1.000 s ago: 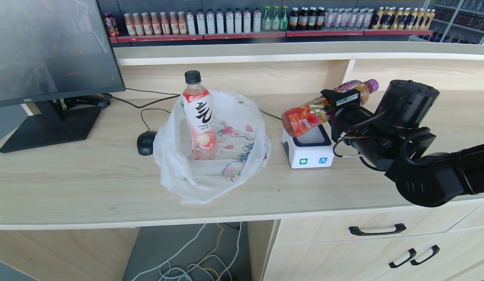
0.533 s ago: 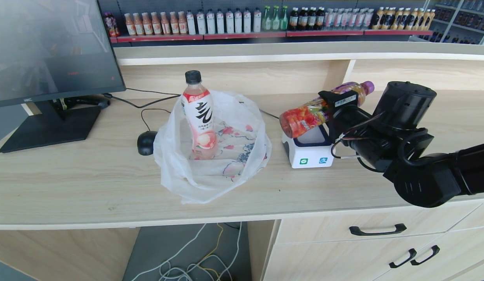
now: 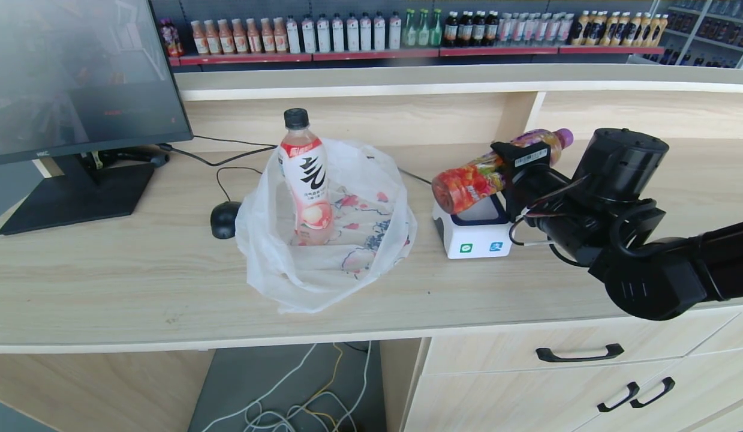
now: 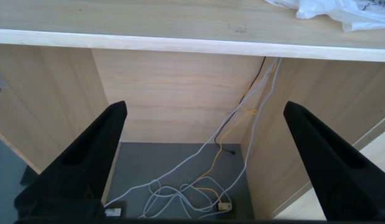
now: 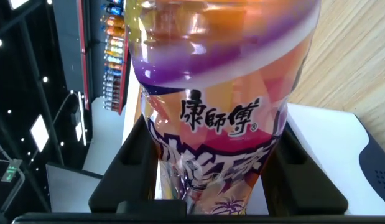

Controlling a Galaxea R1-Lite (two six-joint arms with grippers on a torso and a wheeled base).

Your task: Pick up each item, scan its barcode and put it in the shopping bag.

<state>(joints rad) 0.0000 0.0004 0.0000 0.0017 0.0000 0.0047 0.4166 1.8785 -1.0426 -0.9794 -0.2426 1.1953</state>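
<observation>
My right gripper [image 3: 510,173] is shut on a juice bottle [image 3: 470,181] with an orange and purple label and a purple cap, held on its side just above the white barcode scanner [image 3: 474,230] on the counter. The right wrist view has the juice bottle [image 5: 223,106] clamped between both fingers [image 5: 137,155], with the scanner [image 5: 332,149] under it. A pink peach drink bottle [image 3: 304,180] with a black cap stands upright inside the open white shopping bag [image 3: 371,234] left of the scanner. My left gripper [image 4: 201,162] hangs open below the counter edge, holding nothing.
A monitor [image 3: 77,78] on a black stand is at the counter's far left, with a black mouse [image 3: 225,219] and its cable beside the bag. A raised wooden ledge [image 3: 467,90] backs the counter. Drawers [image 3: 578,354] sit below right; loose cables [image 4: 204,186] lie on the floor underneath.
The right gripper has lowered the juice bottle slightly toward the scanner and turned it a little. The bag, the peach bottle and the left arm stay still.
</observation>
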